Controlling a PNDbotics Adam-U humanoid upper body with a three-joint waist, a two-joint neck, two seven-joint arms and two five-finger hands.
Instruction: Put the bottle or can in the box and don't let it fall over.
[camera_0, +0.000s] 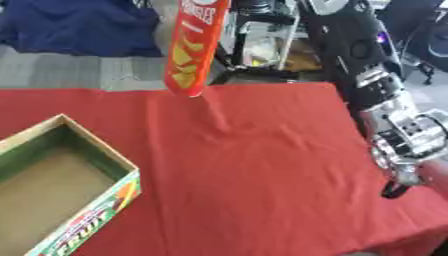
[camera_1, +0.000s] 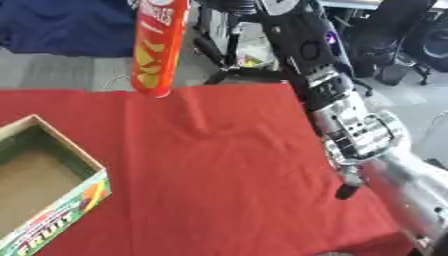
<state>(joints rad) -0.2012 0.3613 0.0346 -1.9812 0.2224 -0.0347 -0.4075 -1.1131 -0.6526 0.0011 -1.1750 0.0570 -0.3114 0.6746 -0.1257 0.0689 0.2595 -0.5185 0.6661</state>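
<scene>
Chips can (camera_0: 194, 47) is raised above the far edge of the red cloth (camera_0: 262, 165). Open box (camera_0: 52, 190) sits near left. Right hand (camera_1: 354, 145) is at the can; its fingers hold it.

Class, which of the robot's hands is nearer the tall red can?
Right, as far as shown: the right hand is at the red can raised above the far edge. Left hand: out of view.

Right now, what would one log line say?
can raised, far side, held by right hand | box open, near left | right elbow at right edge
</scene>
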